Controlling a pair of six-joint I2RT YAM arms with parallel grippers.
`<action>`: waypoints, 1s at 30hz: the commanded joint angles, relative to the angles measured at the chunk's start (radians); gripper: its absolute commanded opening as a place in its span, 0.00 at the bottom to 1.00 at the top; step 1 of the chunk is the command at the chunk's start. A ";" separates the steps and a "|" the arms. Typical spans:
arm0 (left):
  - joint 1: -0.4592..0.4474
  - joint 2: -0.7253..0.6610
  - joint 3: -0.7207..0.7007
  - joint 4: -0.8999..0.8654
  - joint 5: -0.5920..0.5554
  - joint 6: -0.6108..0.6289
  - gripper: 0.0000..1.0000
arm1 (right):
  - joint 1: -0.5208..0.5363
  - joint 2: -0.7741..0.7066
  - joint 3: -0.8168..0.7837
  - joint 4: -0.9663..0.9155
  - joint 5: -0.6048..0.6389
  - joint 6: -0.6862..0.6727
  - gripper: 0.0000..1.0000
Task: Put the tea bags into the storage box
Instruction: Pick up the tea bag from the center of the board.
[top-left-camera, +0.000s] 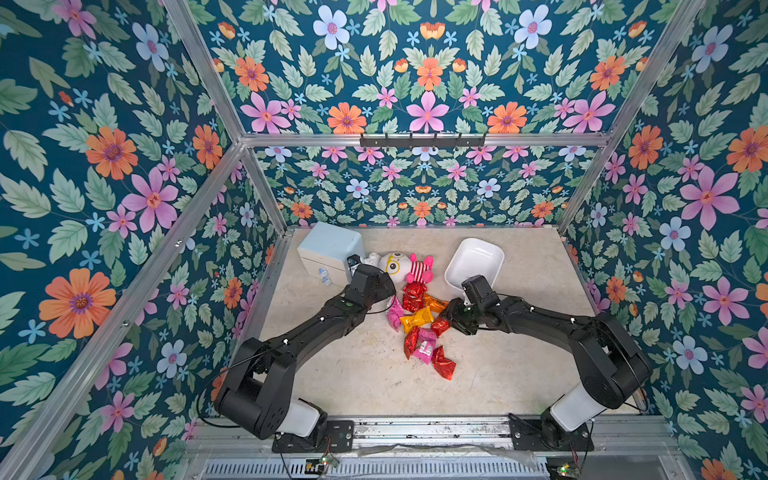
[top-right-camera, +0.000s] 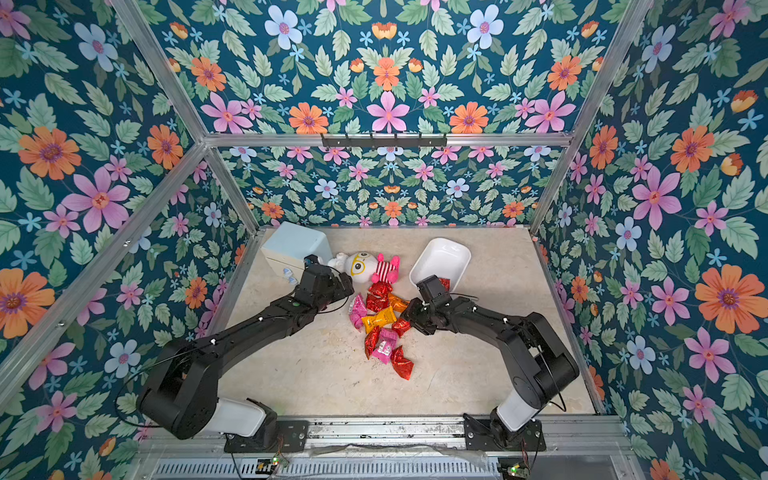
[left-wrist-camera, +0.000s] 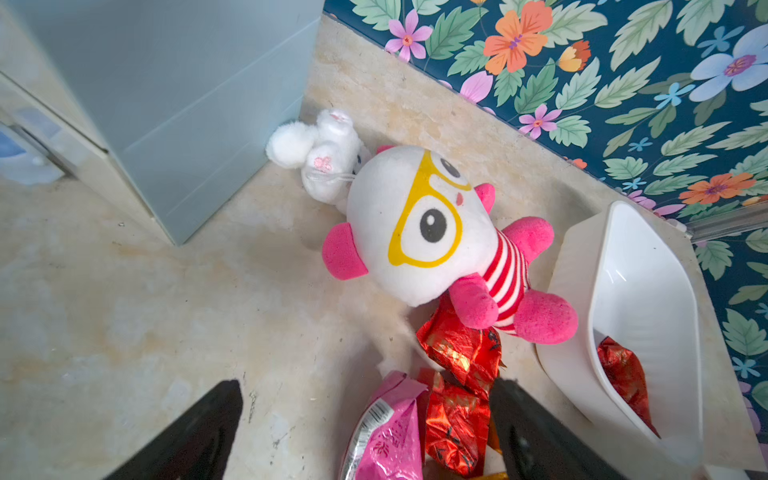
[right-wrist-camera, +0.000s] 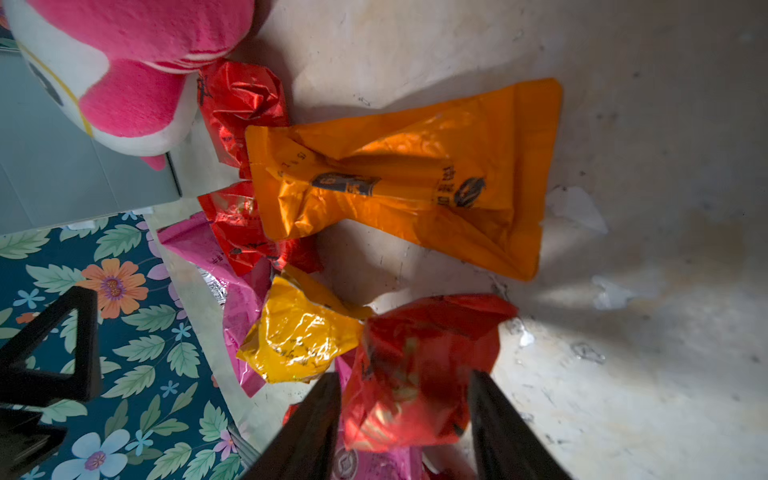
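Several red, orange-yellow and pink foil tea bags (top-left-camera: 419, 321) lie heaped mid-table in both top views. My right gripper (right-wrist-camera: 411, 415) is shut on a red tea bag (right-wrist-camera: 419, 365) at the heap's right edge, a finger against each side of it; a pink sachet lies beneath. My left gripper (left-wrist-camera: 370, 432) hangs open over the heap's far left end, a pink tea bag (left-wrist-camera: 388, 440) and a red one (left-wrist-camera: 455, 428) lying between its fingers untouched. The white storage box (top-left-camera: 478, 253) stands behind the right wrist with one red tea bag (left-wrist-camera: 623, 374) inside.
A pink-and-white plush doll (top-left-camera: 401, 266) lies just behind the heap, a small white plush (left-wrist-camera: 324, 149) by its head. The pale blue drawer cabinet (top-left-camera: 328, 249) fills the back left corner. Floral walls close in on three sides. Small paper scraps (right-wrist-camera: 577, 208) dot the tabletop.
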 joint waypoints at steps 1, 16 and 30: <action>0.001 -0.003 0.002 0.000 -0.015 0.010 0.99 | 0.001 0.018 0.010 -0.011 -0.001 0.001 0.42; 0.001 -0.025 -0.023 0.000 -0.033 0.001 0.99 | 0.001 -0.001 0.085 -0.107 0.045 -0.082 0.00; 0.001 0.003 0.007 0.007 0.022 0.006 0.99 | -0.069 -0.041 0.425 -0.366 0.183 -0.325 0.00</action>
